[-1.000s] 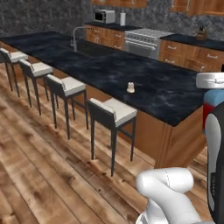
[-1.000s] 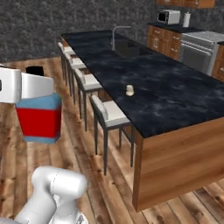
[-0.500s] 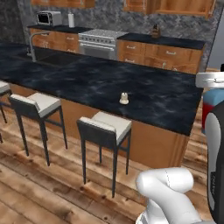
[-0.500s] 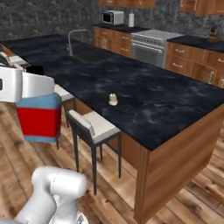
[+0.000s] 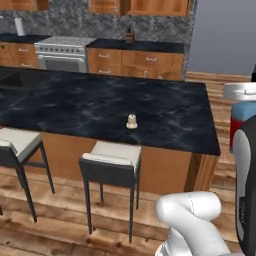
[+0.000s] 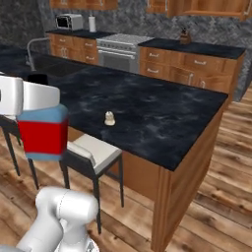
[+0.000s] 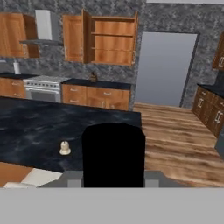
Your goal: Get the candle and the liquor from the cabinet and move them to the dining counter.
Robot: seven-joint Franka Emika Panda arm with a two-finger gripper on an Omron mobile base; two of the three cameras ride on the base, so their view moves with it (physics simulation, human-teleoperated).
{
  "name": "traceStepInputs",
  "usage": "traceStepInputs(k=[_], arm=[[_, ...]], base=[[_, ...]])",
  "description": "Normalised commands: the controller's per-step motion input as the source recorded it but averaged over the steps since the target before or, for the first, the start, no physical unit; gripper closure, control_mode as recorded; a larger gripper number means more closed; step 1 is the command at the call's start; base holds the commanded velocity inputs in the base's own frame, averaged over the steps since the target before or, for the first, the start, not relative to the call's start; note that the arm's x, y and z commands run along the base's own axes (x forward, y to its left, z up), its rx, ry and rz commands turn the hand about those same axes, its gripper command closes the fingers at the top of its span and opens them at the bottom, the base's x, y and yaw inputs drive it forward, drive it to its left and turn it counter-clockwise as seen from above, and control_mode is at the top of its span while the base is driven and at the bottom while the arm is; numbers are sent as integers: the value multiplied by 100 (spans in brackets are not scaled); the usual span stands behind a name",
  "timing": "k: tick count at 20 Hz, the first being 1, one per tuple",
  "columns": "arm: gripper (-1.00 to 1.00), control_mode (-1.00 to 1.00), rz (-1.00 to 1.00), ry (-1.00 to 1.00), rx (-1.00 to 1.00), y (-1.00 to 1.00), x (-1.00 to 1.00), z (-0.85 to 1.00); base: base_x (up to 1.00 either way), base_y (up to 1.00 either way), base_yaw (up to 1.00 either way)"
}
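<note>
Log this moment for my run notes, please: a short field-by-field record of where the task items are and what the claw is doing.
candle: standing on the dining counter, apart from the edges
liquor: red bottle held up in the claw, short of the counter, above the floor
claw state: shut on the liquor
cabinet: wall cupboard, door open, shelves bare
left to do: set the liquor on the dining counter

The left base view looks forward and down across the dining counter (image 5: 165, 115) from behind the arm's left; the right base view faces the same slab (image 6: 162, 118) from the arm's right; the hand view looks level, from near the counter's edge (image 7: 39, 127), toward the far open cabinet (image 7: 109, 41); all three share the candle (image 5: 131, 121).
</note>
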Motion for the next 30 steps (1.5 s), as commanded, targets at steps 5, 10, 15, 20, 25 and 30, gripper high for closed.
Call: traceStepInputs(k=[5,10,15,20,25,30], arm=[[100,100,0,0,0,0,0,0],[100,100,0,0,0,0,0,0],[100,100,0,0,0,0,0,0],[100,100,0,0,0,0,0,0],[100,100,0,0,0,0,0,0],[100,100,0,0,0,0,0,0]], base=[[24,64,-31],[39,43,-38],[19,42,-45],[19,39,-40],[7,56,-34],[10,68,-9]])
